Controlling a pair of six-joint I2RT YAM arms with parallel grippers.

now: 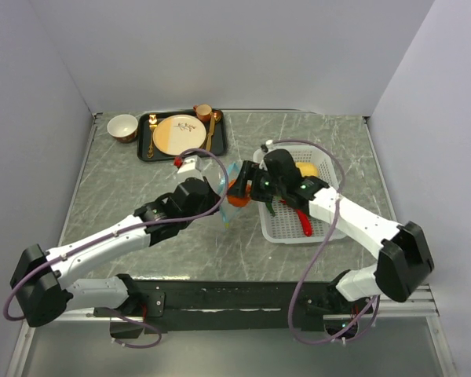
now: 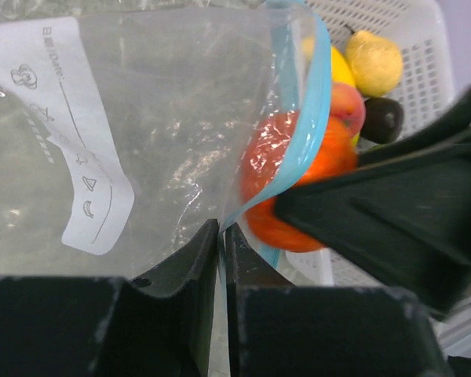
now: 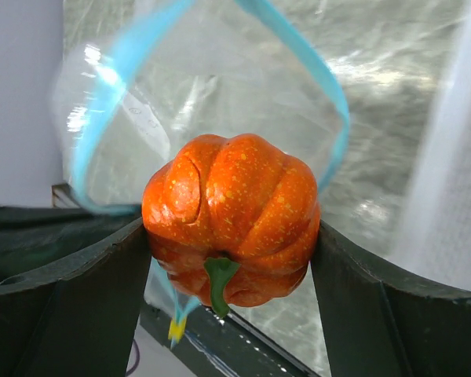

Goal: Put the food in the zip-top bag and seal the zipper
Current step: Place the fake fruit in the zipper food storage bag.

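Observation:
The clear zip-top bag (image 1: pixel 224 192) is held up at mid-table, its mouth facing the basket. My left gripper (image 2: pixel 221 228) is shut on the bag's rim by the teal zipper (image 2: pixel 314 118). The zipper (image 3: pixel 110 71) forms an open loop. My right gripper (image 3: pixel 231 226) is shut on the orange pumpkin (image 3: pixel 231 216), green stem towards the camera, right at the bag's mouth. In the left wrist view the pumpkin (image 2: pixel 298 196) sits partly past the teal rim. More food lies behind it: a yellow banana (image 2: pixel 341 67), a pale potato (image 2: pixel 374 63) and a dark fruit (image 2: pixel 382 118).
The white perforated basket (image 1: pixel 276 233) stands right of centre with a red chilli (image 1: pixel 304 224) and yellow pieces inside. A black tray (image 1: pixel 145 149) at the back left carries a beige-and-orange plate (image 1: pixel 178 135) and a cup (image 1: pixel 202 112). A bowl (image 1: pixel 122 126) sits beside it.

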